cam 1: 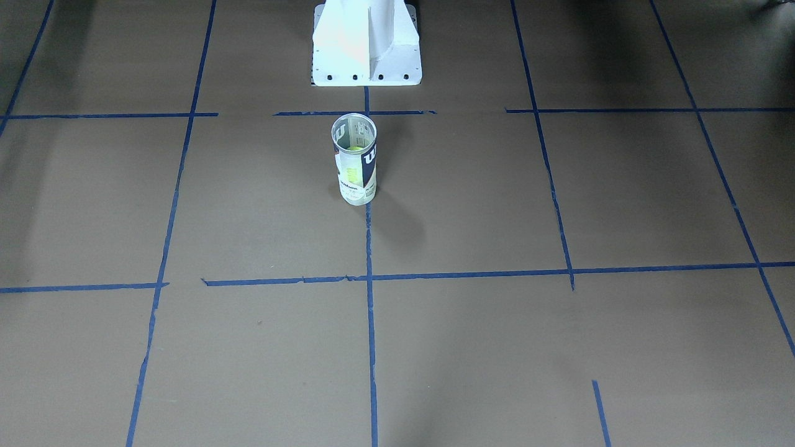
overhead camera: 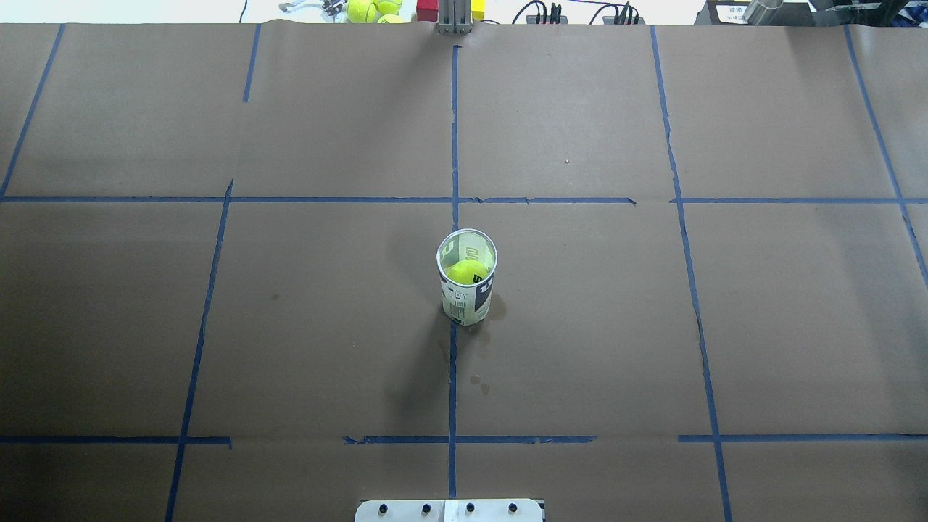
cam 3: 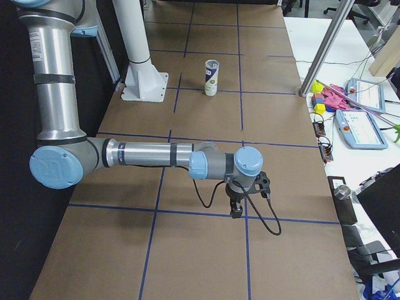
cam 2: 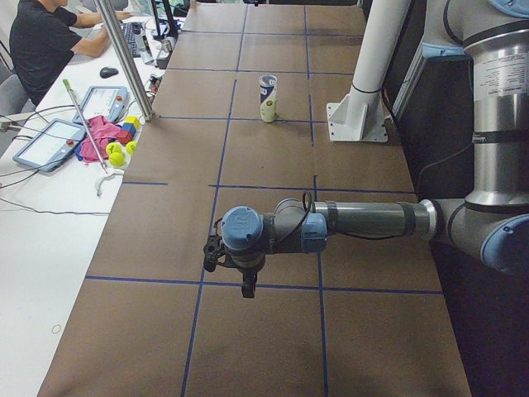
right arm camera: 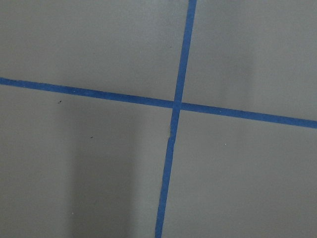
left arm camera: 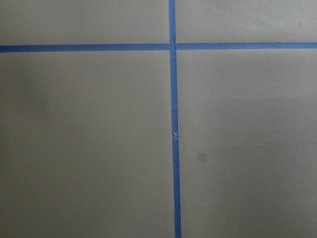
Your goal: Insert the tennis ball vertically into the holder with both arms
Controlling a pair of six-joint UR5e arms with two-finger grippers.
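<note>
Brown paper-covered table [overhead camera: 652,326] with blue tape grid lies under both grippers. Grey jointed left arm [cam 2: 364,220] and right arm [cam 3: 144,154] reach level over opposite table ends. Black left gripper [cam 2: 247,285] and right gripper [cam 3: 236,209] point down above paper; from side views you cannot tell whether fingers are apart or together. Clear plastic tennis-ball can [overhead camera: 467,293] stands upright between grippers, well apart from each. Yellow-green fuzzy tennis ball [overhead camera: 467,272] sits inside can.

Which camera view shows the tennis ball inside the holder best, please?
The overhead exterior view: it looks down into the open holder onto the tennis ball. The front-facing view gives only a yellow glimpse through the wall; side views show the holder tiny; wrist views show only table.
</note>
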